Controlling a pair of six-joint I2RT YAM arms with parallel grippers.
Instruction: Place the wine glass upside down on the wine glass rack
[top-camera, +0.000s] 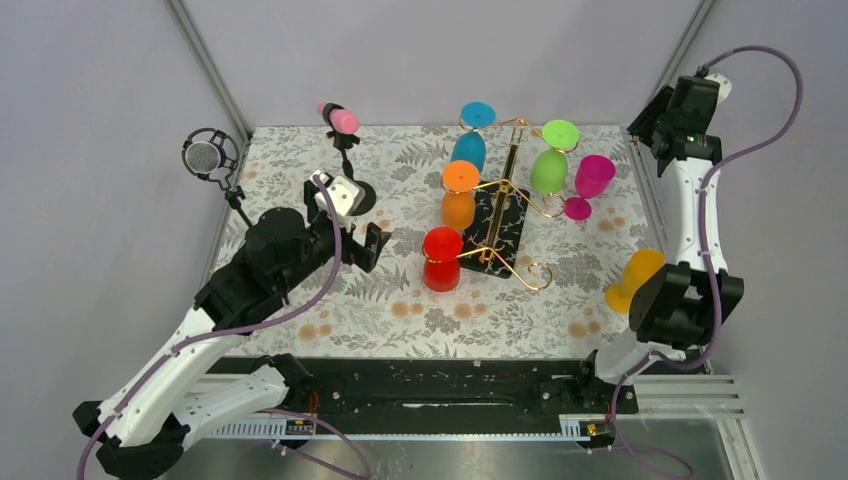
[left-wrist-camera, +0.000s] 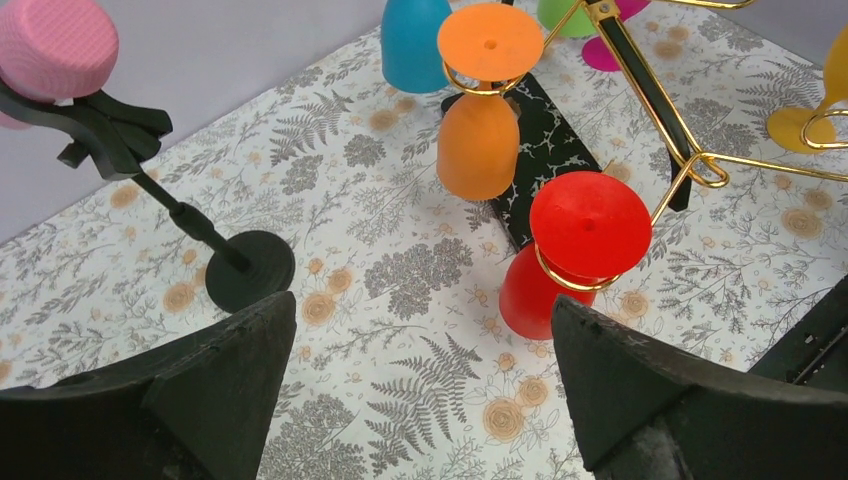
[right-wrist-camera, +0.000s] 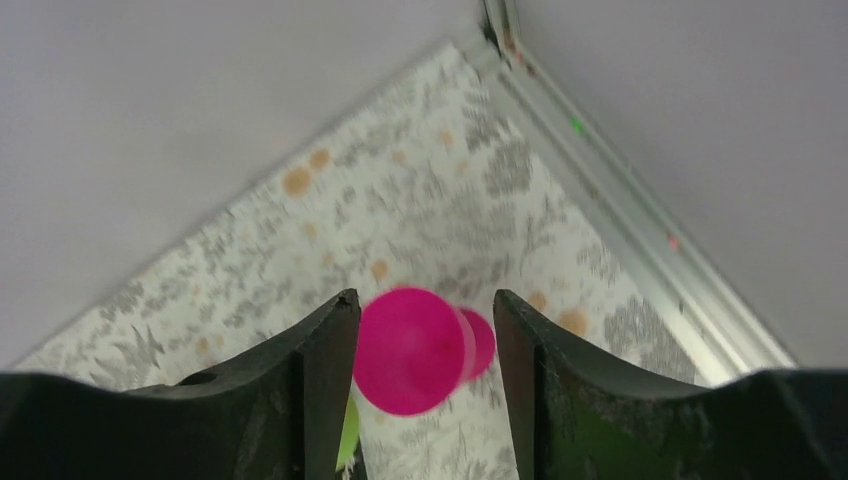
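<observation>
From above, the wine glass rack (top-camera: 508, 190) stands mid-worktop (top-camera: 400, 300) on its black speckled base. Four glasses hang on it upside down, each with its foot in a gold loop: a blue glass (top-camera: 468, 148), an orange glass (top-camera: 458, 208), a red glass (top-camera: 440, 272) and a green glass (top-camera: 547, 172). The magenta wine glass (top-camera: 592, 178) stands upright on the worktop just right of the rack, beside the green glass. A yellow wine glass (top-camera: 635, 275) stands well apart near the right arm's elbow. The left pincer (top-camera: 378, 245) hangs left of the red glass, apart from it. The right pincer (top-camera: 645, 122) is up by the far right corner. A pink-capped microphone (top-camera: 340, 120) and a grey microphone (top-camera: 205, 158) stand at the far left. In the left wrist view, the left pincer (left-wrist-camera: 422, 310) gapes fully wide with nothing between its fingers. Ahead of it are the red glass (left-wrist-camera: 560, 270), the orange glass (left-wrist-camera: 480, 145) and the rack (left-wrist-camera: 640, 75), with the pink microphone (left-wrist-camera: 50, 45) on its black stand at the left. In the right wrist view, the right pincer (right-wrist-camera: 425, 297) is partly open. The blurred magenta wine glass (right-wrist-camera: 405, 350) shows in the gap from above, looking farther off than the fingers and not gripped.
</observation>
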